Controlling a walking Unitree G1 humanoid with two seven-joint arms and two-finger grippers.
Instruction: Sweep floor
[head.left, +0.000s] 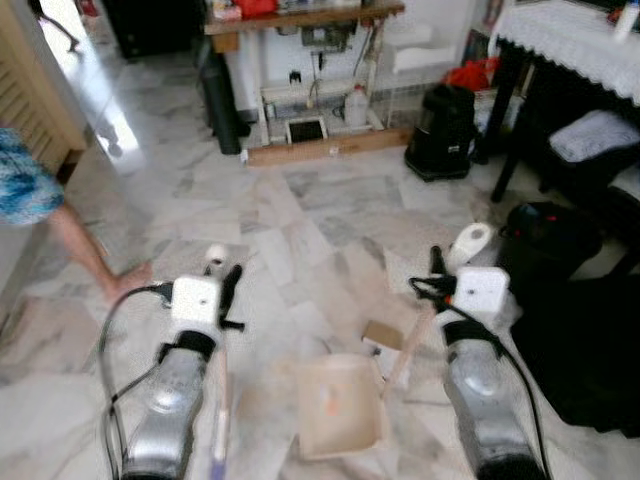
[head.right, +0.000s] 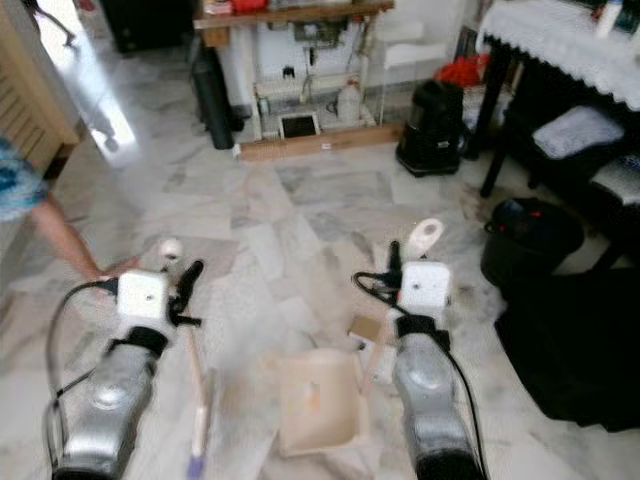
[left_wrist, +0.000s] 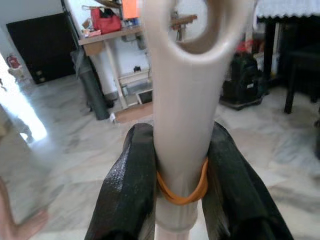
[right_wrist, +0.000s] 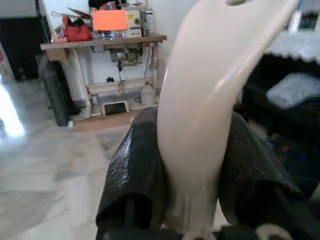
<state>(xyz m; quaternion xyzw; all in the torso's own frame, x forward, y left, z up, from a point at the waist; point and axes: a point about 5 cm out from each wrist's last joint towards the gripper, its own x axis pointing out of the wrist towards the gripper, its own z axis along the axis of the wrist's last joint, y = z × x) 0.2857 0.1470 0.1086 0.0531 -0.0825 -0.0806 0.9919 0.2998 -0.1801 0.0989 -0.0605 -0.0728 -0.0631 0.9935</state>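
**Broom and dustpan in hand over the marble floor**

The marble floor (head.left: 330, 215) is spreading out ahead. The dustpan (head.left: 338, 405) is resting on it between the arms. The left gripper (left_wrist: 180, 175) is squeezing the broom handle (left_wrist: 182, 100). The right gripper (right_wrist: 192, 170) is clamping the dustpan handle (right_wrist: 210, 100). A person's hand (head.left: 128, 280) is touching the floor at left.
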